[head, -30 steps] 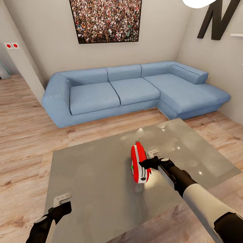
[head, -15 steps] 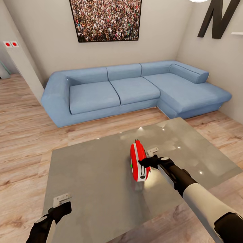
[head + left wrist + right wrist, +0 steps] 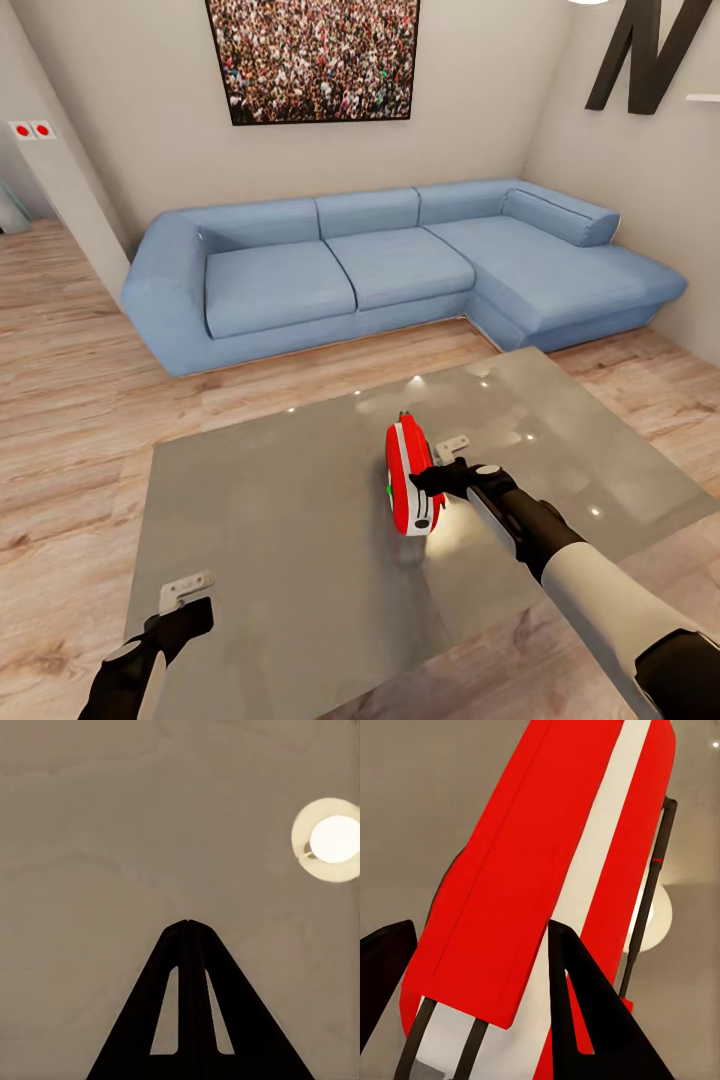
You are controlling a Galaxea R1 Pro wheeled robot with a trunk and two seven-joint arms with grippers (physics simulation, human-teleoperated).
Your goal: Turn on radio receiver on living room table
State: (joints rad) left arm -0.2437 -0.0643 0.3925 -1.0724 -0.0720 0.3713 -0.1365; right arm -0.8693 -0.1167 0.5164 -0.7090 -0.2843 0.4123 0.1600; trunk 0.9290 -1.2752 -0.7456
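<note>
The red radio receiver with white stripes stands on its edge near the middle of the glossy grey table. My right gripper is at the radio's right side, its dark fingertips against or just short of the casing. In the right wrist view the radio is very close, and the right gripper is open, its fingers spread in front of the red and white face. My left gripper hovers over the table's near left part. In the left wrist view that gripper is shut on nothing.
A blue L-shaped sofa stands beyond the table along the back and right walls. Above it hang a crowd picture and a dark letter N. Light wood floor surrounds the table. A lamp's reflection shines on the glass.
The head camera shifted slightly a second ago. The radio and both grippers keep their places.
</note>
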